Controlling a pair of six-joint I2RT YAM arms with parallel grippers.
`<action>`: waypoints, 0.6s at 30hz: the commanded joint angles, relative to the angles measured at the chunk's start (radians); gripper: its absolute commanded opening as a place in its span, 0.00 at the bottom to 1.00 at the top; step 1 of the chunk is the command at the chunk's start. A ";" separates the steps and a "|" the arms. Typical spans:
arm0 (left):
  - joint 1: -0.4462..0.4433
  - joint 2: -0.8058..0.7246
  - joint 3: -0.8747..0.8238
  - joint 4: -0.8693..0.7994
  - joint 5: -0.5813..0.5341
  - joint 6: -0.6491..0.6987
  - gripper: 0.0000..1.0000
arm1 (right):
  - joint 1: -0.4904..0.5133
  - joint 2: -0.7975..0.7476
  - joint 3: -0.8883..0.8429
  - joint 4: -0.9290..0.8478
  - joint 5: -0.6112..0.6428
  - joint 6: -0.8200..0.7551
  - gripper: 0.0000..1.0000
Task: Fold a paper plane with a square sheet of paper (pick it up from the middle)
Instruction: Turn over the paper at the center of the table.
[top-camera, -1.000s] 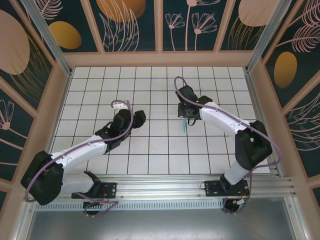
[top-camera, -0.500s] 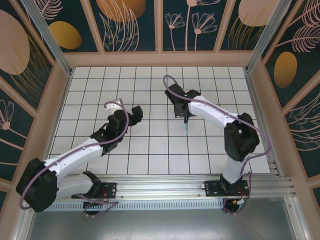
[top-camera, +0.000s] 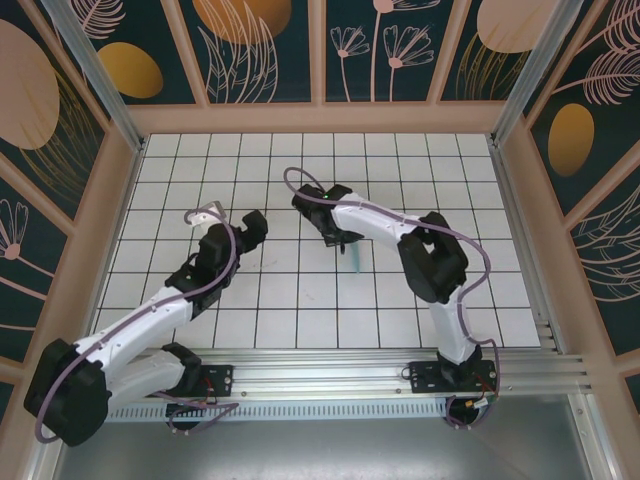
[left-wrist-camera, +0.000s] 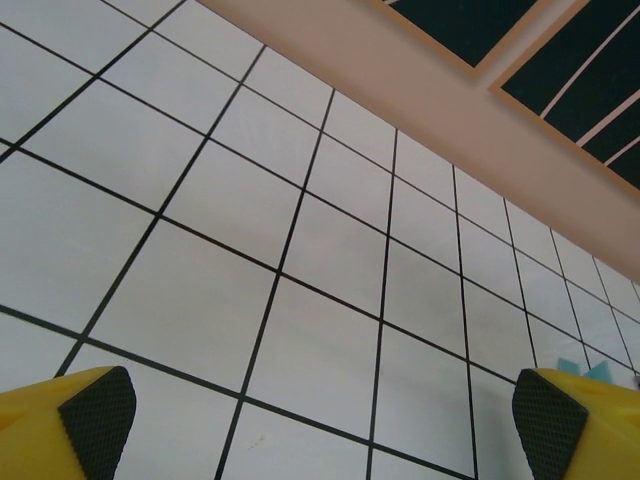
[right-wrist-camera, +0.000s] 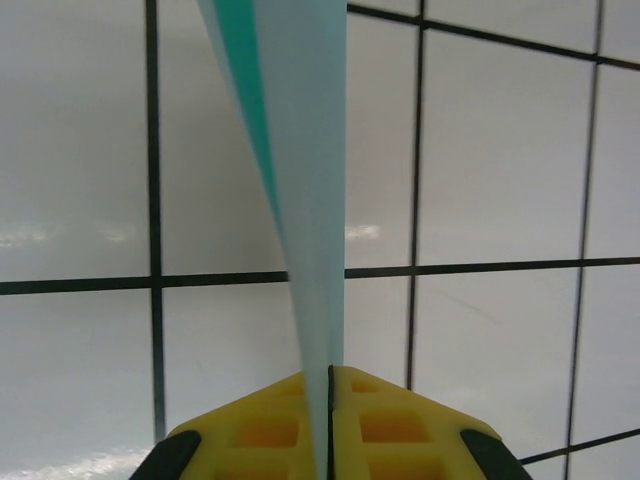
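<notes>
two grippers, two roles: our right gripper is pinched on one end of the paper plane, which hangs over the tiled table, likely to keep its folds pressed; our left gripper gapes empty, well apart; since a second ago, the right arm swung the plane leftward and the left jaws spread wider.
</notes>
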 joint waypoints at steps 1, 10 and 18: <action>0.008 -0.073 -0.046 -0.046 -0.060 -0.057 0.98 | 0.014 0.066 0.060 -0.046 -0.022 0.044 0.10; 0.007 -0.229 -0.129 -0.077 -0.084 -0.065 0.99 | 0.038 0.191 0.157 0.014 -0.243 0.080 0.26; 0.008 -0.152 -0.059 -0.090 -0.019 -0.008 0.99 | 0.055 0.036 0.094 0.187 -0.386 0.074 0.53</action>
